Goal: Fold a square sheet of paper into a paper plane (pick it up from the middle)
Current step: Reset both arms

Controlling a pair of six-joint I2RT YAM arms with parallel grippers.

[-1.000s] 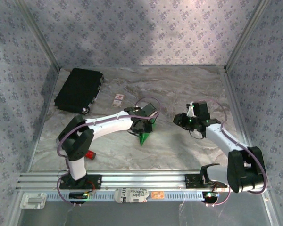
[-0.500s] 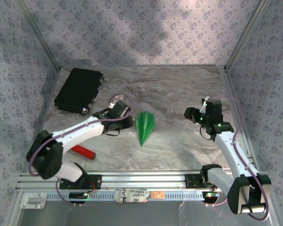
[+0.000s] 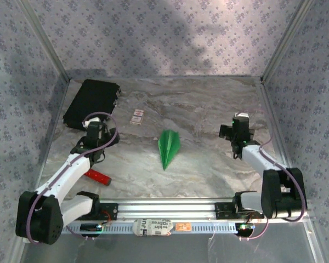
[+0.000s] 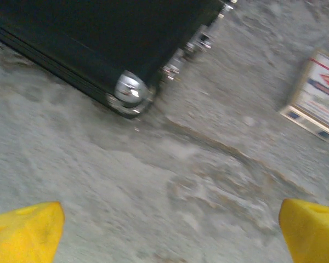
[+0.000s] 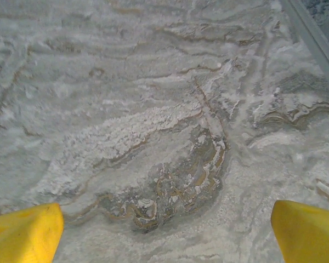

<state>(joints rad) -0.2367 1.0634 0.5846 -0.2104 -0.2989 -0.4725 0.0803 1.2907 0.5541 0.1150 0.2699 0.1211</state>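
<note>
At the middle of the table (image 3: 208, 109) lies the paper plane (image 3: 168, 147). The left gripper (image 4: 167, 233) and right gripper (image 5: 165, 233) both stand spread wide, holding nothing.

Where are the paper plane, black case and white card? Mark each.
paper plane (image 3: 168, 147), top external view, on its centre crease.
black case (image 3: 91, 104), top external view, middle of its lid.
white card (image 4: 319, 93), left wrist view, its printed face.

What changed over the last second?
The left end effector moved away from the plane and swung back left; it is now open near the case. The right end effector pulled away to the right, open. The plane lies free mid-table. Case, card and red tool unmoved.
</note>
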